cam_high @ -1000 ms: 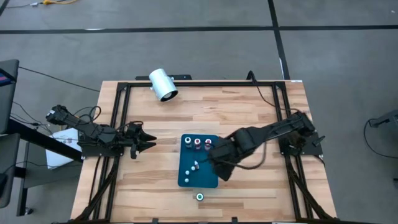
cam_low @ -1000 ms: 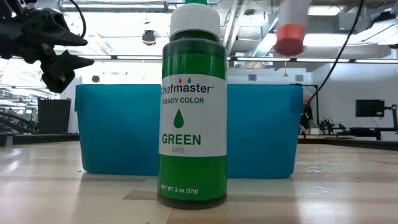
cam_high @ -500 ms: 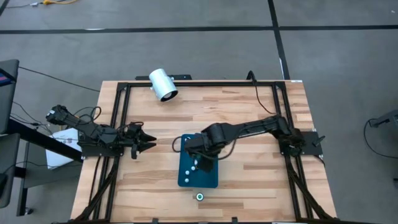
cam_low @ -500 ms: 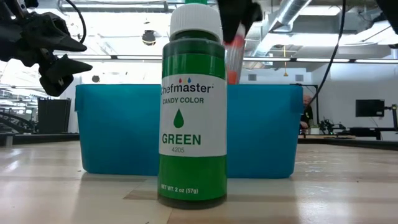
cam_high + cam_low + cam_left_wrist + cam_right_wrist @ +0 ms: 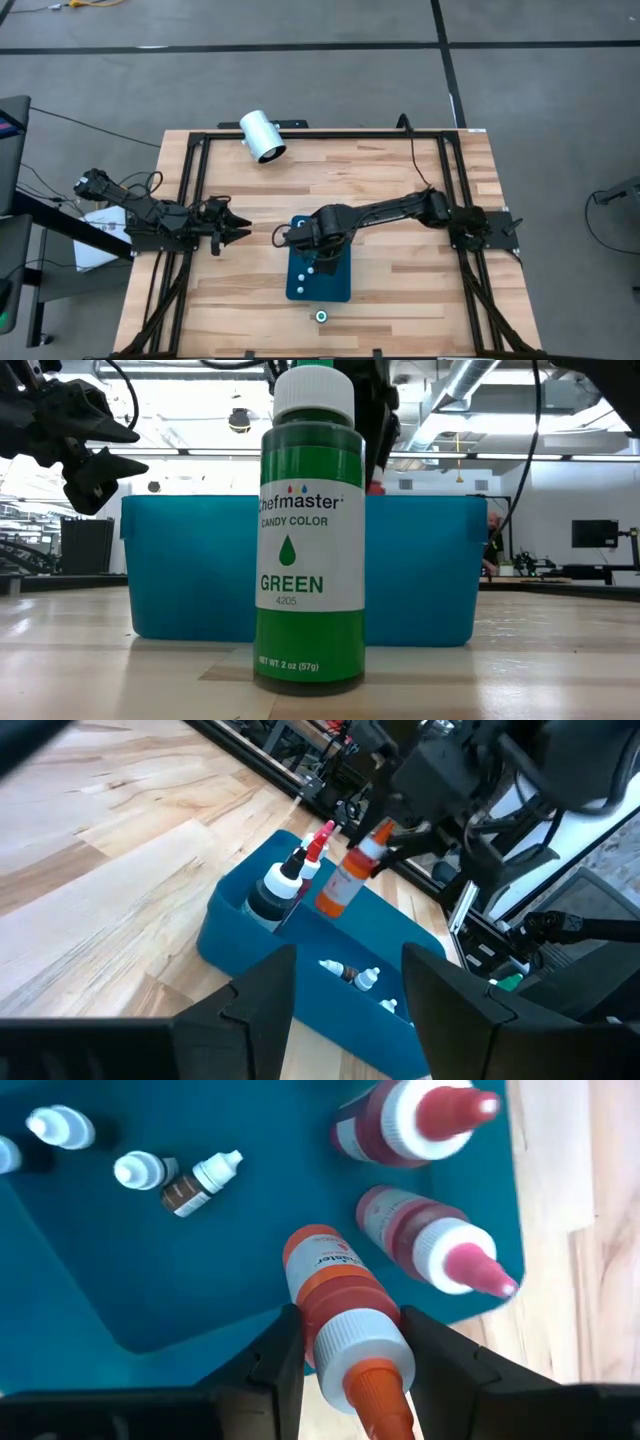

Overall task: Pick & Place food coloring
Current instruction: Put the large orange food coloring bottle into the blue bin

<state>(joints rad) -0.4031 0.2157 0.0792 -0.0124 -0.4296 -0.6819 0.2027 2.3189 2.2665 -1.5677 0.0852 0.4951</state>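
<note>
Holding the orange bottle [image 5: 335, 1305] clenched upright in our right gripper [image 5: 345, 1355], we hover above the blue bin [image 5: 260, 925] for placing.

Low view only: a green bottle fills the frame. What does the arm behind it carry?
Observer: The right tool grips an orange bottle by its cap end, base towards the blue bin.
Operator: What's in the bin?
Observer: Two red-topped bottles stand at one end; small bottles lie on its floor.
Operator: And the left arm?
Observer: The left tool hangs open and empty near the table's left edge, clear of the bin. The green bottle stands alone, outside the bin.
</note>
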